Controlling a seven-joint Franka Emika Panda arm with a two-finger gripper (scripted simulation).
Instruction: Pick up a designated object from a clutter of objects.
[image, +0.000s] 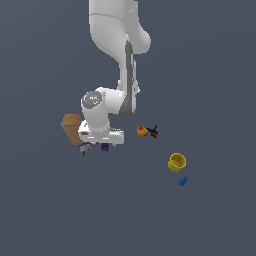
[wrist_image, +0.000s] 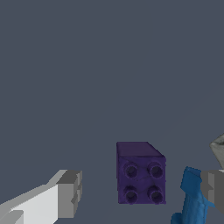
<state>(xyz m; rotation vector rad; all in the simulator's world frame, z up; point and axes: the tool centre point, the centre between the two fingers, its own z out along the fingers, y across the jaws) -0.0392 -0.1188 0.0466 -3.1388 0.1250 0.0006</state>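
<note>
The small dark purple block with four round studs on one face (wrist_image: 141, 173) lies on the flat grey counter (wrist_image: 109, 65) between the two grey fingertips (wrist_image: 70, 193) of the claw (wrist_image: 142, 190), which is spread wide with a clear gap on each side of the block, touching nothing. The wrist view shows the studs and the block's square shape; in the exterior view the same block (image: 104, 146) is only a tiny purple speck under the white hand of the claw (image: 95, 147), partly hidden by it. In the wrist view a small blue lumpy piece (wrist_image: 192, 201) sits just beside the block, in front of the farther fingertip, with a pale grey item (wrist_image: 218, 148) at the frame's edge. The exterior view alone shows a tan brown box (image: 71, 128) close by the hand on the exterior view's left, and well apart toward the exterior view's right an orange-and-black piece (image: 147, 131), a yellow cup (image: 177, 162) and a small blue chunk (image: 183, 181).
</note>
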